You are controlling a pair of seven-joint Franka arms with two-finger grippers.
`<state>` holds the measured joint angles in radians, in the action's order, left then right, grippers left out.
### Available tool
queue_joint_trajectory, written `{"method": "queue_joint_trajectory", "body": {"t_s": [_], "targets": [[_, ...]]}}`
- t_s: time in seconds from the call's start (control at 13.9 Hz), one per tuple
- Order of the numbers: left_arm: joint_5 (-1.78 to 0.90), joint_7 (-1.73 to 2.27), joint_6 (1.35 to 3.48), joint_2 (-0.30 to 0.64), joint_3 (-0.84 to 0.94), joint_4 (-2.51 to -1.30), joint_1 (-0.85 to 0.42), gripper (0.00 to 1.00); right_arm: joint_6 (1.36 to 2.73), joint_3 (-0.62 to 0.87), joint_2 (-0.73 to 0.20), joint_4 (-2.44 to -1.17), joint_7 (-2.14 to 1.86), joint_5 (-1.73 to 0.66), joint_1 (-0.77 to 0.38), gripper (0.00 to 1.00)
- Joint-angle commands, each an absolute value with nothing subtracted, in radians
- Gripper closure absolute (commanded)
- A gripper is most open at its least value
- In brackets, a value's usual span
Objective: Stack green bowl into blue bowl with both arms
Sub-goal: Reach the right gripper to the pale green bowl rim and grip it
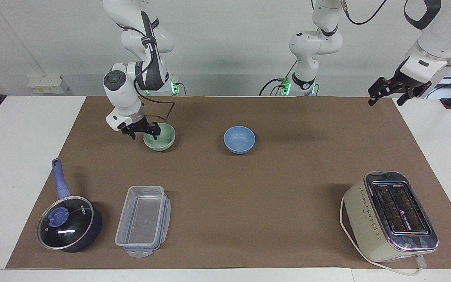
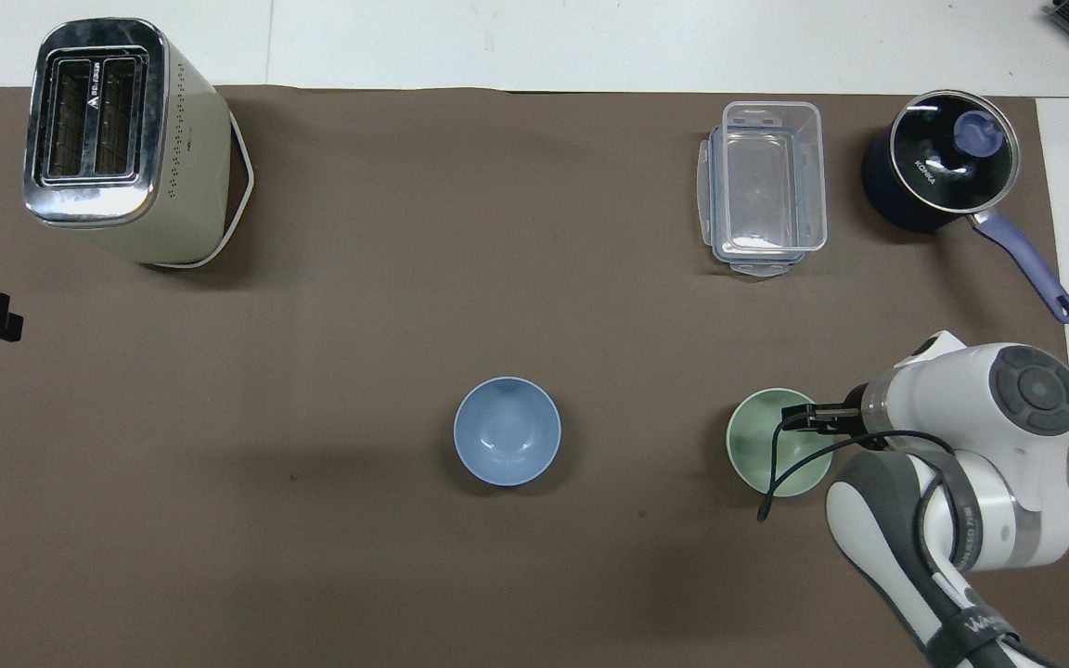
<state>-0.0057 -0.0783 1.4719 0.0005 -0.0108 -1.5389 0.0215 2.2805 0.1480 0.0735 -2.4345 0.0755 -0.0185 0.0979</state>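
At upper left of the facing view: right gripper [image 1: 144, 133] low at the rim of the small round pale mint-green bowl [image 1: 161, 137], fingers spread, one on each side of the rim wall at the bowl's edge toward the right arm's end of the table. Not clenched; contact with the rim not clear. In the overhead view, at lower right of frame, same gripper [image 2: 799, 419] over that edge of the green bowl [image 2: 762, 445].

Green bowl upright on the brown mat [image 1: 249, 188]. Small round periwinkle-blue bowl [image 1: 239, 139] upright beside it toward the left arm's end, near frame centre, apart from it.

Upper right of the facing view: left gripper [image 1: 389, 92] raised over the mat's corner, waiting, fingers apart, holding nothing.

Lower part of the facing view: dark blue lidded saucepan [image 1: 69, 223], clear plastic rectangular container [image 1: 142, 221] beside it, cream and chrome toaster [image 1: 390, 216] at lower right.
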Motion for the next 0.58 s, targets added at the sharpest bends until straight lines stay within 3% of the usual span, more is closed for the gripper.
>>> {"method": "queue_joint_trajectory", "body": {"t_s": [0.0,0.22,0.29,0.5], "targets": [[0.017,-0.091,1.463,-0.014,-0.009,-1.543,0.020,0.00,2.296,0.147,0.084,-2.464,-0.021,-0.043,0.103,0.00],[0.017,-0.091,1.463,-0.014,-0.009,-1.545,0.020,0.00,2.298,0.149,0.077,-2.473,-0.031,-0.043,0.101,0.00],[0.015,-0.091,1.463,-0.014,-0.009,-1.545,0.020,0.00,2.293,0.149,0.078,-2.474,-0.034,-0.043,0.103,0.14],[0.017,-0.091,1.463,-0.014,-0.009,-1.543,0.020,0.00,2.289,0.150,0.077,-2.473,-0.035,-0.044,0.103,0.79]]}}
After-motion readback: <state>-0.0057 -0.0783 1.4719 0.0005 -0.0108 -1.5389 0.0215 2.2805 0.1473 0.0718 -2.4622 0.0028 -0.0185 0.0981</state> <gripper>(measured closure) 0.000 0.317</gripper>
